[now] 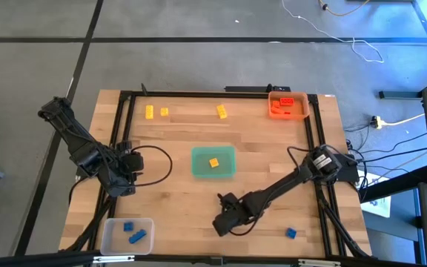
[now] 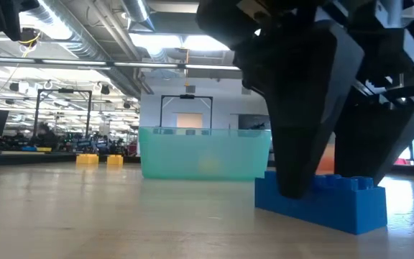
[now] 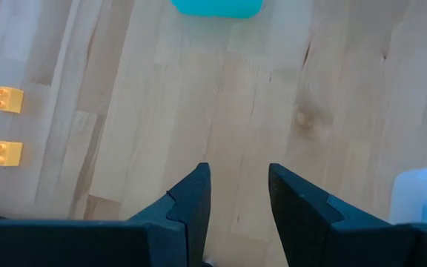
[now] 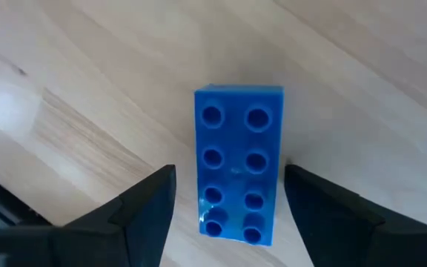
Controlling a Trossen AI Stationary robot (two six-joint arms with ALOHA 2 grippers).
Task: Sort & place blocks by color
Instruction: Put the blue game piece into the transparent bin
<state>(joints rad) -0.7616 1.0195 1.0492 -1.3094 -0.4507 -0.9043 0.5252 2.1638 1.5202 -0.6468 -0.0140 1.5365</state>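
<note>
A blue brick (image 4: 238, 165) lies flat on the wood near the table's front edge, studs up. My right gripper (image 4: 230, 182) stands over it, open, pointing down, one finger on each long side of the brick (image 2: 336, 198). In the high view this gripper (image 1: 224, 221) hides the brick. My left gripper (image 3: 239, 178) hangs open over bare wood at the table's left (image 1: 122, 185). Another blue brick (image 1: 290, 233) lies at the front right. Yellow bricks (image 1: 149, 112) (image 1: 164, 112) (image 1: 221, 112) lie along the far side.
A green tray (image 1: 213, 162) at mid-table holds one yellow brick. An orange tray (image 1: 288, 104) at the far right corner holds orange-red bricks. A clear tray (image 1: 127, 233) at the front left holds two blue bricks. A black frame (image 1: 124, 96) runs around the table's edges.
</note>
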